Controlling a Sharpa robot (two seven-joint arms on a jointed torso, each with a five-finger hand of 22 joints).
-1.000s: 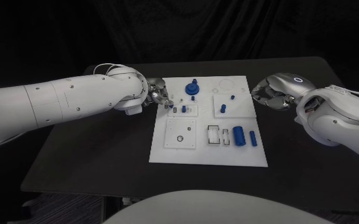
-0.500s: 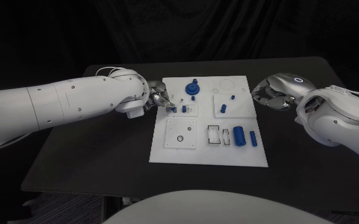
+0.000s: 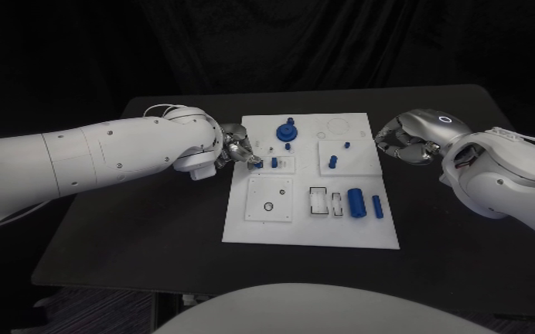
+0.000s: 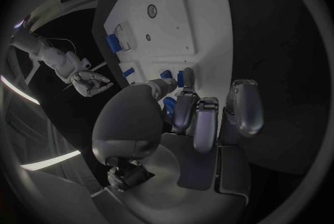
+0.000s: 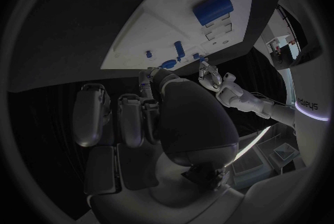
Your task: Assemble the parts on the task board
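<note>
The white task board (image 3: 251, 230) lies mid-table. My left hand (image 3: 237, 151) reaches over its left edge and pinches a small blue part (image 3: 257, 163) between thumb and a finger, right beside an upright blue peg (image 3: 273, 162) on a small raised plate. In the left wrist view the pinched blue part (image 4: 186, 77) sits at the fingertips (image 4: 182, 104) against the board (image 4: 202, 23). My right hand (image 3: 403, 140) hovers off the board's right edge, fingers curled in, holding nothing. The right wrist view shows that hand (image 5: 153, 123) apart from the board (image 5: 160, 29).
A blue knob (image 3: 287, 128) stands at the board's far middle, and two blue pegs (image 3: 332, 162) stand on the right plate. A thick blue cylinder (image 3: 356, 202) and a slimmer one (image 3: 377, 206) lie near the front right, beside open slots (image 3: 319, 200).
My left hand has shifted slightly towards the board, keeping the small blue part next to the upright peg. The right hand has not moved.
</note>
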